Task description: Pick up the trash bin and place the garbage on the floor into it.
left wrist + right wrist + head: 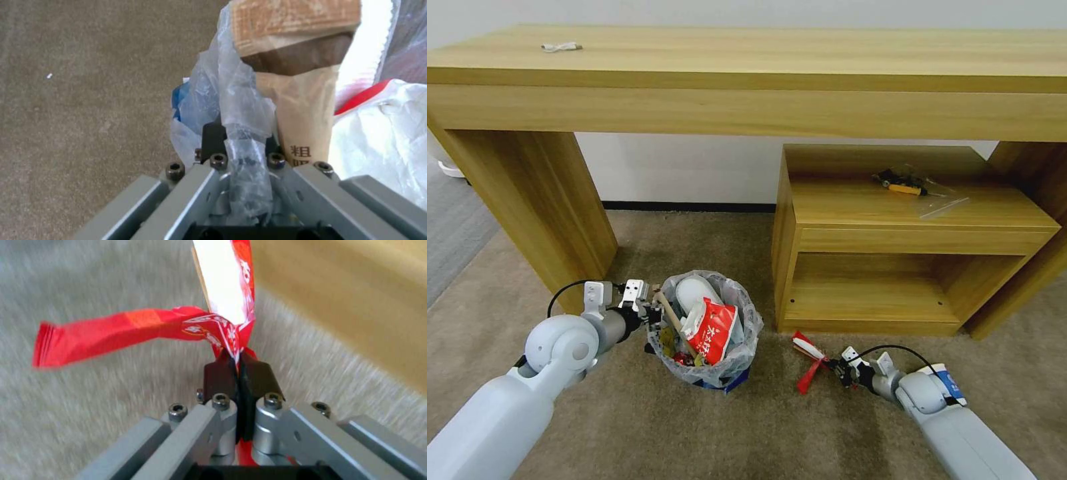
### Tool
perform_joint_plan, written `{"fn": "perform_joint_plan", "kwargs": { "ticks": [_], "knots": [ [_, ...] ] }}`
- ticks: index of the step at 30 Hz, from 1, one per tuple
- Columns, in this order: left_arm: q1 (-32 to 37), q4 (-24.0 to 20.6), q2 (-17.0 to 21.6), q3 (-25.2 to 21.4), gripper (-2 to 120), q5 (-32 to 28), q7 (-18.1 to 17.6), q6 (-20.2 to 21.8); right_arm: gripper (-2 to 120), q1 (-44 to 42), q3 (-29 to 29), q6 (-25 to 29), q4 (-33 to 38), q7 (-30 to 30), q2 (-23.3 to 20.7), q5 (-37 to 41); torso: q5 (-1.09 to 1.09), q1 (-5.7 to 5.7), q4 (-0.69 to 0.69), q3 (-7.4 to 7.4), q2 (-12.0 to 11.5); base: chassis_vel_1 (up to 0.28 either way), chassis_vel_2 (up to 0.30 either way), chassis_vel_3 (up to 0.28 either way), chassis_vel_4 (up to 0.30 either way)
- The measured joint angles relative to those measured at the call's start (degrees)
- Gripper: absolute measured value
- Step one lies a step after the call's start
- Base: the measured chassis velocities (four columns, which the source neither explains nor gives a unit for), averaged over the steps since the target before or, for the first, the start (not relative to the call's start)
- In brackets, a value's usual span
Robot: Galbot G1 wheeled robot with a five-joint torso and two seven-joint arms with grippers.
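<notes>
Red-and-white crumpled wrapper [812, 358], pinched

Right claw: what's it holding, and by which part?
The right claw is shut on a red and white wrapper, pinching it at the twisted middle where its red tail branches off.

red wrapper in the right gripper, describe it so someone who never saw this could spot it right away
Start at the low wooden cabinet under the long desk; on the floor before its left corner, the right gripper pinches the red wrapper. It is a thin red-and-white strip, outside the trash bin, whereas the bin's red packet is broad.
</notes>
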Motion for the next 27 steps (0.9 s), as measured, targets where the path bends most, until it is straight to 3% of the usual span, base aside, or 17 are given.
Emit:
{"fn": "perform_joint_plan", "kwargs": {
  "ticks": [8, 11, 19, 27],
  "knots": [
    [0.2, 0.5, 0.0, -0.2, 0, 0.5, 0.0, 0.0, 0, -2.3, 2.7, 0.6, 13.6, 1.7, -2.6, 5.8, -0.01, 0.00, 0.01, 0.00, 0.0, 0.000, 0.000, 0.000, 0.000],
    [0.2, 1.4, -0.1, -0.3, 0, 0.9, 0.0, 0.0, 0, -2.9, 3.9, -0.9, 22.3, 3.3, -4.1, 10.6, -0.01, 0.00, 0.02, 0.00, 0.0, 0.000, 0.000, 0.000, 0.000],
    [-1.0, 3.0, -0.8, 1.3, 0, 0.4, 0.5, 0.0, 0, -1.1, 4.7, -5.4, 36.9, 7.3, -6.5, 20.1, -0.02, 0.00, 0.01, 0.00, 0.0, 0.000, 0.000, 0.000, 0.000],
    [-2.6, 3.8, -1.2, 4.4, 0, 0.4, 1.5, 0.0, 0, 1.7, 0.7, -7.4, 41.0, 8.4, -5.9, 21.5, 0.00, 0.00, 0.01, 0.00, 0.0, 0.000, 0.000, 0.000, 0.000]
  ]
}}
